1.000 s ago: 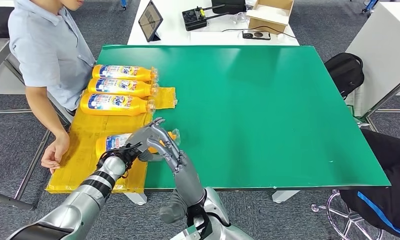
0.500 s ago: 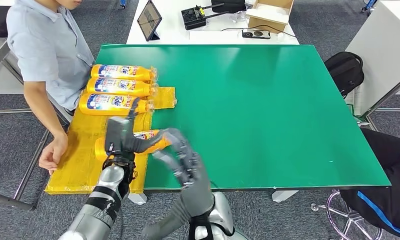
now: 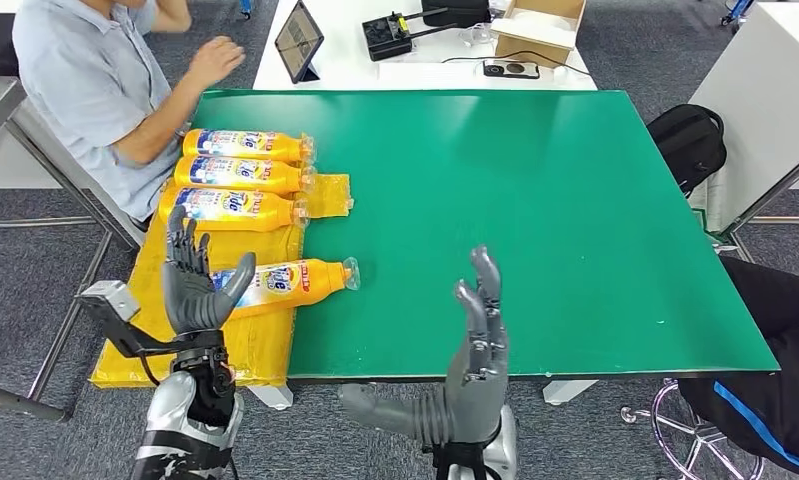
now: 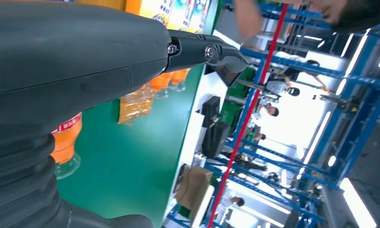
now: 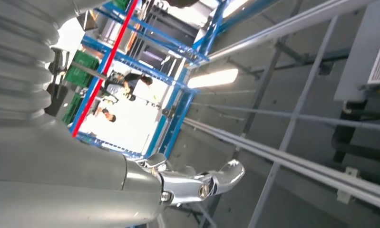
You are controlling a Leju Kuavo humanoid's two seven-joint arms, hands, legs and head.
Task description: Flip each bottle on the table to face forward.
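Lying label-up: four bottles (image 3: 237, 210); left hand (image 3: 195, 283), right hand (image 3: 475, 335) fingers spread, empty.

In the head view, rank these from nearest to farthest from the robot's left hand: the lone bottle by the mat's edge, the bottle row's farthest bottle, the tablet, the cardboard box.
From the left hand:
1. Lone bottle, just beside it, on the mat's edge.
2. Farthest bottle of the row, beside the person.
3. Tablet, on the white table beyond.
4. Cardboard box, far right on that table.
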